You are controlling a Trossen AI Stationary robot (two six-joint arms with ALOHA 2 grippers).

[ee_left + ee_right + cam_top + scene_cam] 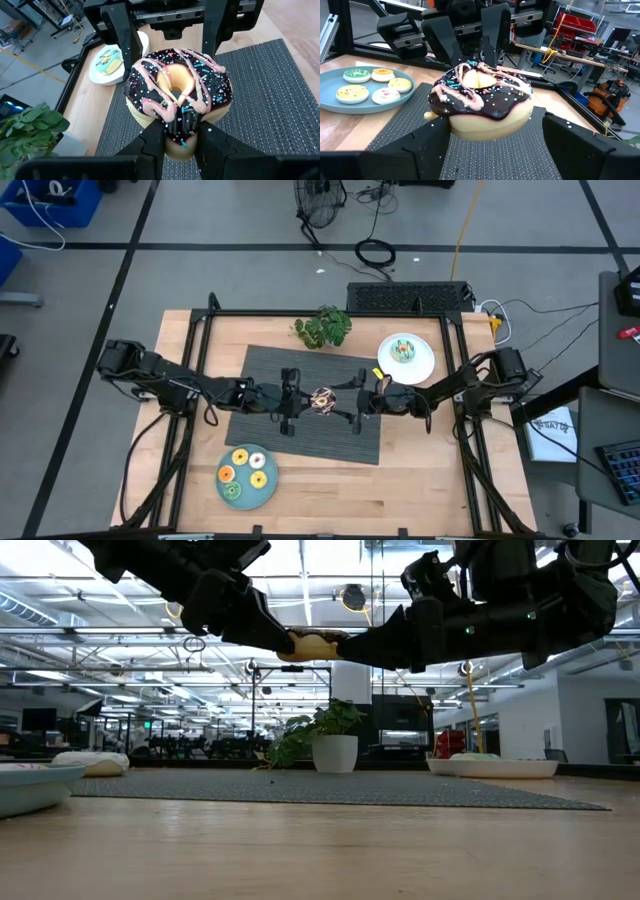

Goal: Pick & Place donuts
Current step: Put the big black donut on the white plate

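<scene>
chocolate donut (322,400) hangs above your worktop's centre: left gripper (176,145) pinches its rim; right gripper (490,135) spread wide around it.

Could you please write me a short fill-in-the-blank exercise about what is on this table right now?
1. The left tool is shut on a chocolate-iced donut with ___ drizzle.
2. The teal plate holds ___ small donuts.
3. The chocolate-iced donut hangs in the air above the dark ___, with the right tool open around it.

Missing words: pink; five; mat
</scene>
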